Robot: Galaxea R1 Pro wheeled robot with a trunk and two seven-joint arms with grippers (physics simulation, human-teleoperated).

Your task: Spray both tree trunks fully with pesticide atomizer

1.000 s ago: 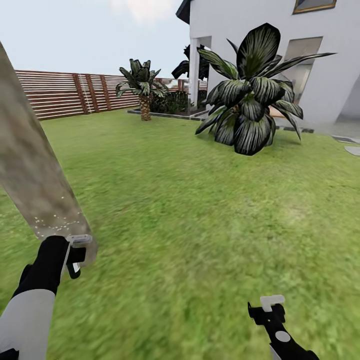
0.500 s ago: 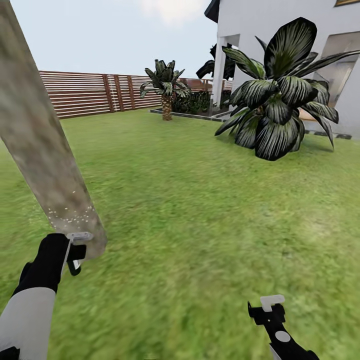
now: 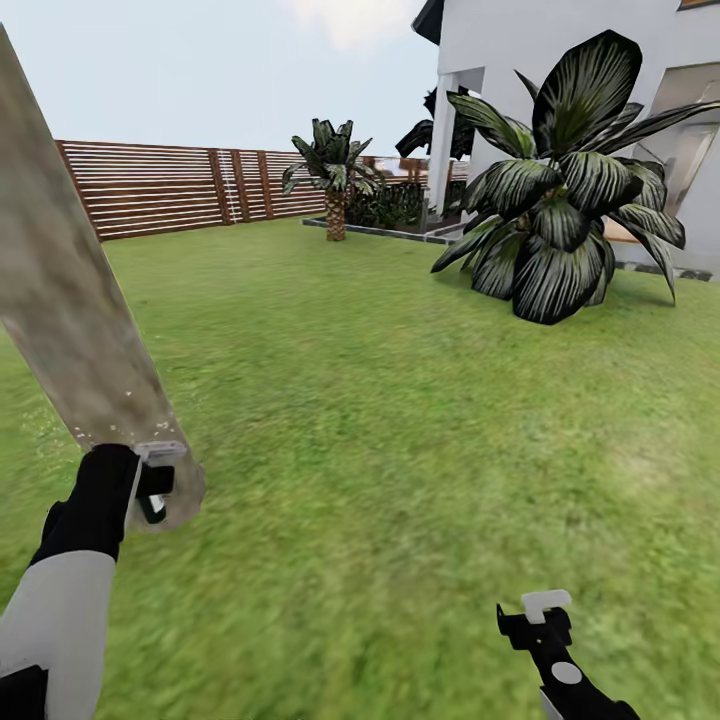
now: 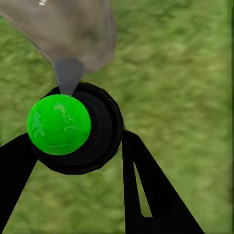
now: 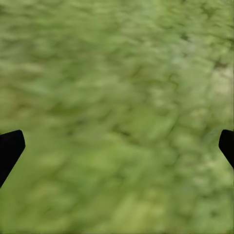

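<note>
- The pesticide atomizer (image 4: pixel 73 127) is sitting between the left gripper's (image 4: pixel 78 161) two black fingers, which are closing on its round black body; its green cap is facing the wrist camera and its grey nozzle is pointing straight at the tree trunk (image 4: pixel 68 29).
- In the head view, the atomizer (image 3: pixel 155 480) is showing at the lower left of the frame, the left gripper's pale piece touching or just beside the trunk's base.
- The tree trunk (image 3: pixel 70 300) is running as a long, mottled grey-brown column, leaning from the upper left corner down to the lawn (image 3: pixel 400 400), with pale specks near its base.
- The right gripper (image 3: pixel 540 620) is hanging at the lower right over grass, its fingers (image 5: pixel 9 151) spreading wide apart with nothing between them.
- A wooden fence (image 3: pixel 160 185), a short palm (image 3: pixel 333 175) and a broad-leafed plant (image 3: pixel 560 210) by a white house (image 3: pixel 520 50) are standing across the upper frame.
</note>
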